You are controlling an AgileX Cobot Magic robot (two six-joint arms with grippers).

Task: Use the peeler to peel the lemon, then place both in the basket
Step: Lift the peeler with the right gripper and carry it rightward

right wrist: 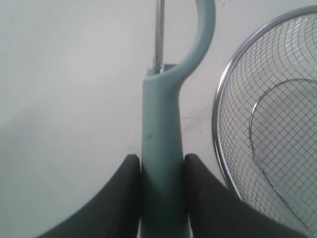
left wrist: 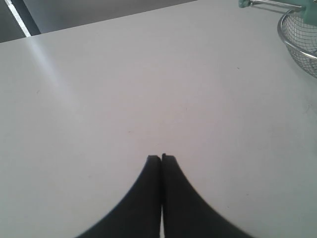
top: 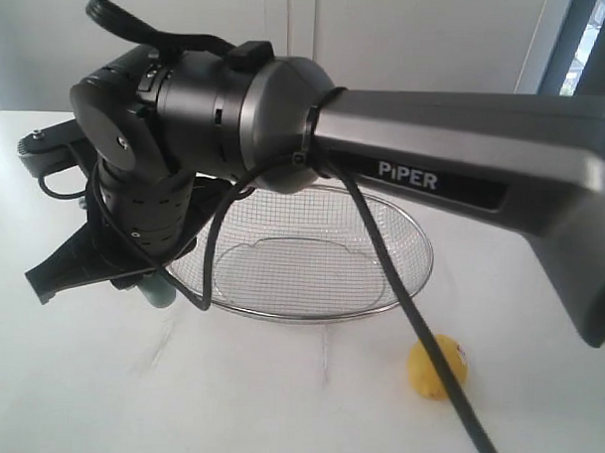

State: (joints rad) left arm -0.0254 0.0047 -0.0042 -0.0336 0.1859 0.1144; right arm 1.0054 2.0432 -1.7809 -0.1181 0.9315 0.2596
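Note:
The lemon (top: 439, 370) lies on the white table in front of the basket's right end, with a black cable crossing it. The wire-mesh basket (top: 400, 290) stands empty at mid-table. My right arm (top: 435, 132) reaches across to the basket's left end. There my right gripper (right wrist: 161, 158) is shut on the handle of the pale teal peeler (right wrist: 162, 119), whose looped head and blade point away, just beside the basket rim (right wrist: 218, 129). The teal handle (top: 159, 293) shows under the wrist. My left gripper (left wrist: 161, 157) is shut and empty over bare table.
The right arm's bulk and its cable (top: 418, 320) hide much of the exterior view. In the left wrist view the table's far edge (left wrist: 99, 22) shows, and the basket (left wrist: 297, 34) sits at one corner.

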